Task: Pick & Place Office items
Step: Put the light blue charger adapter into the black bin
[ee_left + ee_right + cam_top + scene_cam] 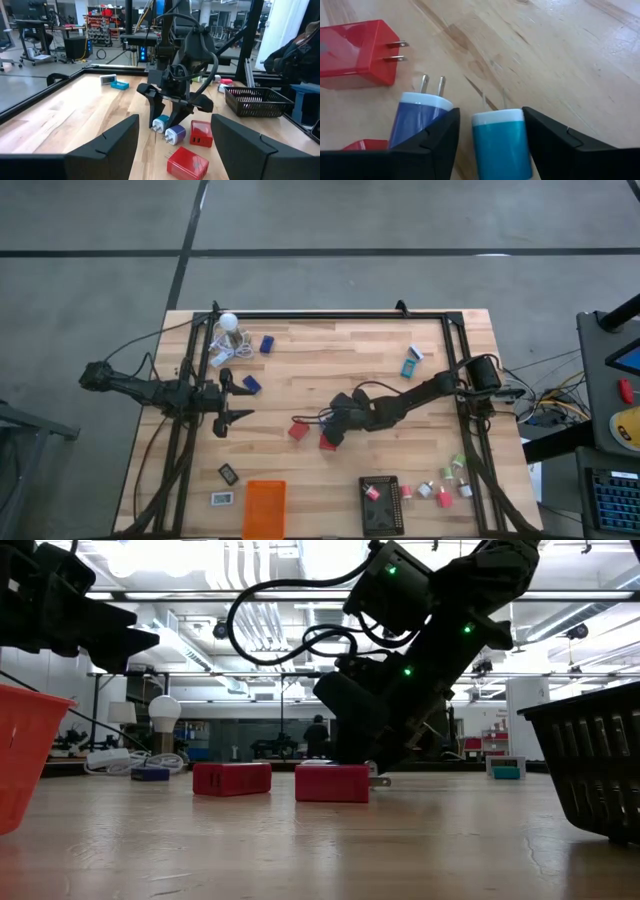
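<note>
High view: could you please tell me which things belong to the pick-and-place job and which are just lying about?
Job: red chargers, blue chargers, teal-and-white box, pink and green bits; probably as bins, orange tray, black basket.
Lying about: light bulb, white cable.

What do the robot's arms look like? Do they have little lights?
Both arms are dark and chunky. The right arm has looping black cables and tiny green lights. Each end effector, left and right, ends in two flat black fingers.
</note>
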